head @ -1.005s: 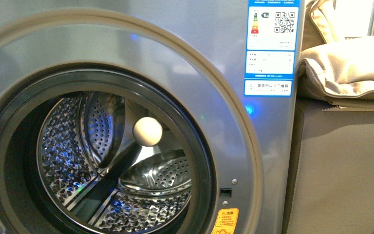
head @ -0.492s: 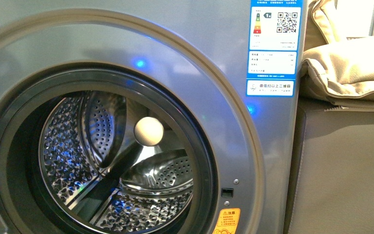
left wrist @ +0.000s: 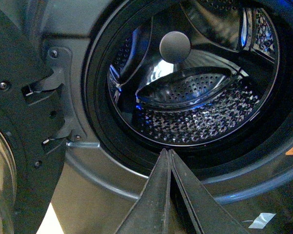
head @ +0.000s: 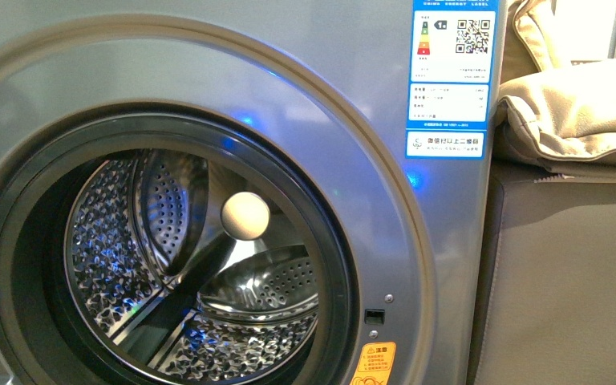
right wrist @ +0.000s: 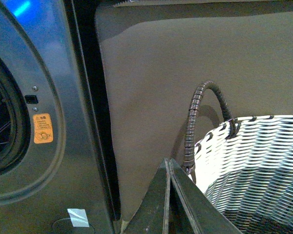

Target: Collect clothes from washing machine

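The grey washing machine (head: pixel 345 72) fills the front view with its porthole open. Its perforated steel drum (head: pixel 208 337) shows bare metal and a pale round hub (head: pixel 245 216). No dark garment shows in any view. In the left wrist view my left gripper (left wrist: pixel 168 152) is shut and empty, just below the drum mouth (left wrist: pixel 195 122). The open door (left wrist: pixel 19 126) stands beside it. In the right wrist view my right gripper (right wrist: pixel 168 161) is shut and empty, between the machine's front (right wrist: pixel 44 161) and a woven basket (right wrist: pixel 254 165).
The white woven basket has a dark wrapped handle (right wrist: pixel 195 122). A grey-brown padded panel (head: pixel 561 273) stands right of the machine, with beige cushions (head: pixel 577 112) on top. The blue-white label (head: pixel 449 72) and orange sticker (head: pixel 373 362) mark the machine's right side.
The front view has shifted slightly, so the machine sits a little further right in frame. Blue light reflections on the machine's front have moved. The drum looks the same.
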You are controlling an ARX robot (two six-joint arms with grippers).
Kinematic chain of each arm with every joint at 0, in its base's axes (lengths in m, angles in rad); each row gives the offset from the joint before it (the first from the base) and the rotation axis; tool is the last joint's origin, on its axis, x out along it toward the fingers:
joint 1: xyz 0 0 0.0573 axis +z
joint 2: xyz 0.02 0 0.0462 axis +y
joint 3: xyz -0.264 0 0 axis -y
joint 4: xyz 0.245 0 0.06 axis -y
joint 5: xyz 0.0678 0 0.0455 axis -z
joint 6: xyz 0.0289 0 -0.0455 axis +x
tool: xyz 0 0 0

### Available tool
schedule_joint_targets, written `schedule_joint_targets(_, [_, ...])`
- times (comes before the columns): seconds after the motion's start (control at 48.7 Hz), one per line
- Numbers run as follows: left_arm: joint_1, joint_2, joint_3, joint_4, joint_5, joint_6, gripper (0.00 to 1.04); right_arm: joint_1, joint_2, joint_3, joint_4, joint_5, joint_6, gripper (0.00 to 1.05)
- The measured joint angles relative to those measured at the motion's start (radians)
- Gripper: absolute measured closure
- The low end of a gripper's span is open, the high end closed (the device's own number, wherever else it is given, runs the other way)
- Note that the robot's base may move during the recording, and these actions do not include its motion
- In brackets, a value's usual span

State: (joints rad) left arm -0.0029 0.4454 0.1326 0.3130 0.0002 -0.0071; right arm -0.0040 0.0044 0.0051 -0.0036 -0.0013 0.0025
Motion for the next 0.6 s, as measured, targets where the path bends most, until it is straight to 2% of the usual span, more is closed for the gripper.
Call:
schedule_joint_targets(0.513, [0.000,-0.211,-0.107,-0.096,0.000,0.000,1.01,0.000,0.000,0.000,0.000,0.000,-0.001,1.02])
schedule_joint_targets(0.595, [0.000,-0.231,-0.125,-0.101,0.000,0.000,1.01,0.000,0.000,0.000,0.000,0.000,-0.001,0.91])
